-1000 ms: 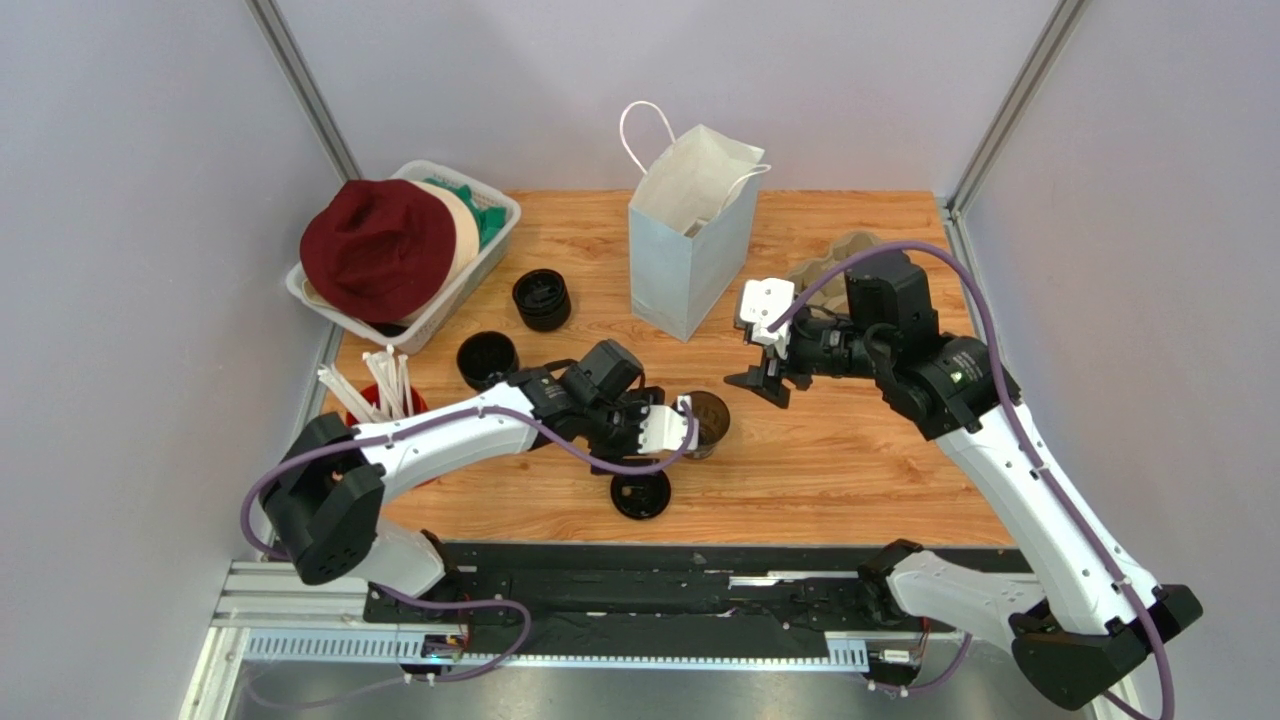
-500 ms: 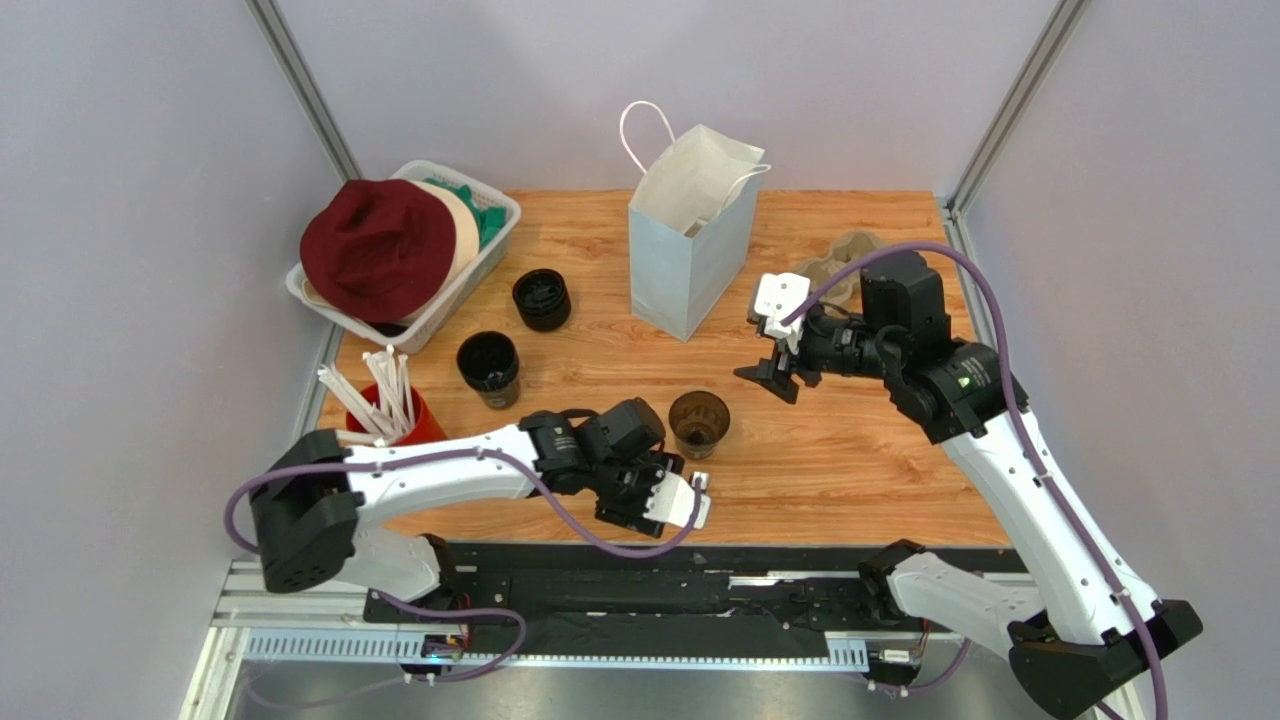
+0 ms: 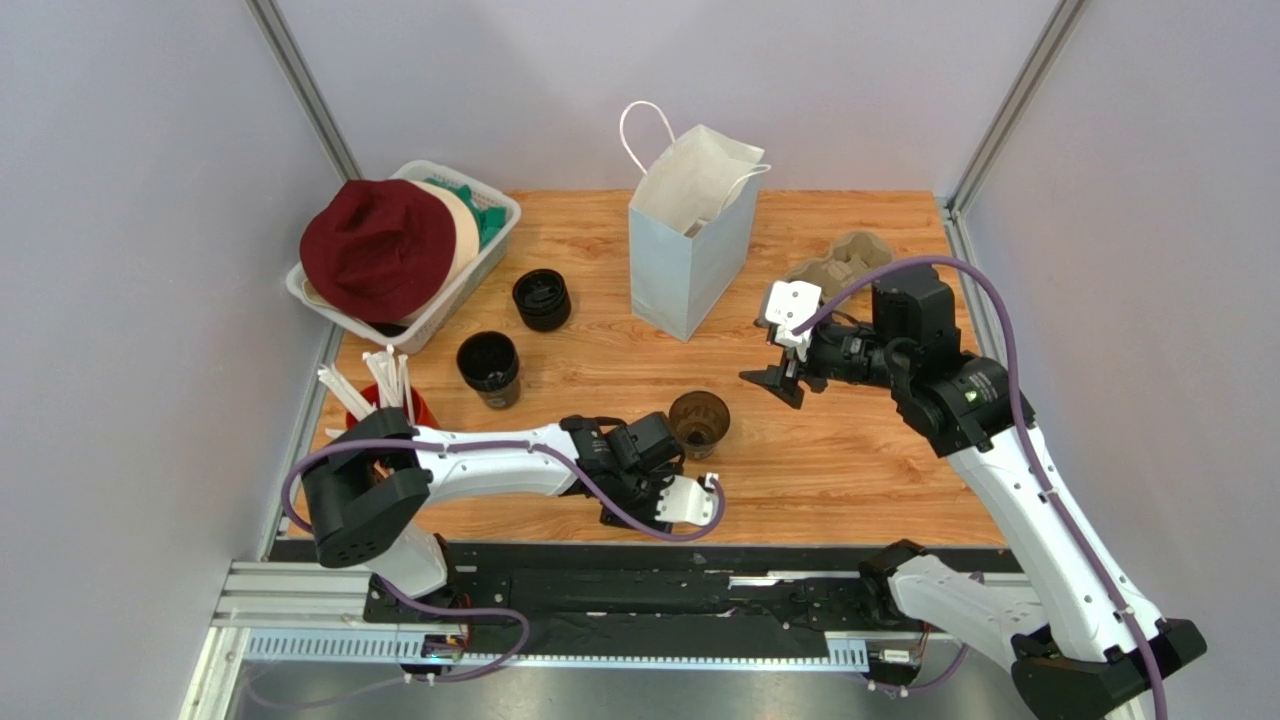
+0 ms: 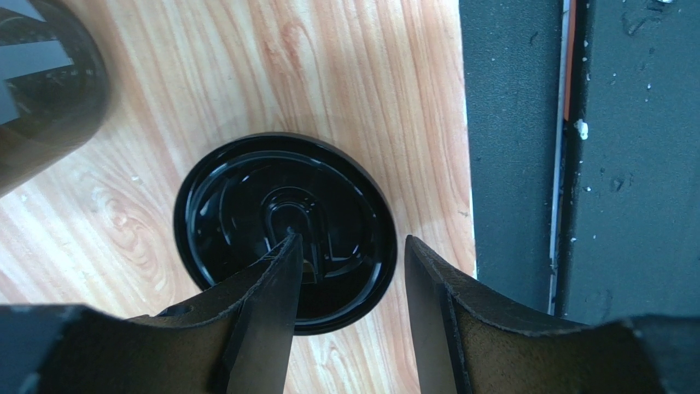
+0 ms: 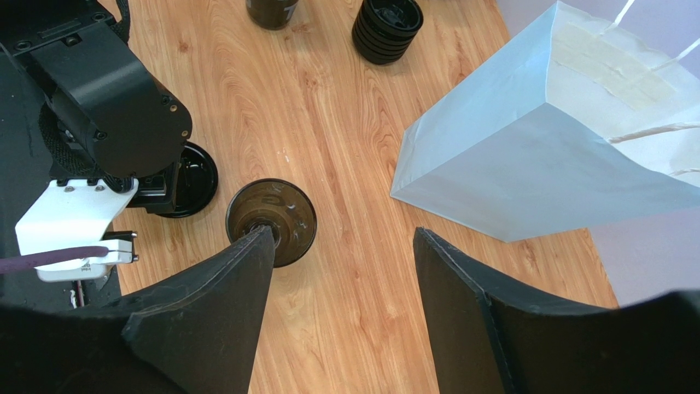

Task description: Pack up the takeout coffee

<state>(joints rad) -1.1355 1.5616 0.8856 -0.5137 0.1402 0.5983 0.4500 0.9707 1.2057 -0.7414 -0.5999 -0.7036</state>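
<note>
Straddling the black lid with fingers apart, the left gripper is just near-side of the takeout coffee, which stands upright and lidless on the desk. The right gripper hangs open beside it.

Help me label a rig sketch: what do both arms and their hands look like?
The left arm and right arm have white shell links, black joints and bases, and a looping purple cable each. The left hand and right hand carry two dark, wedge-shaped fingers ahead of a white block.
</note>
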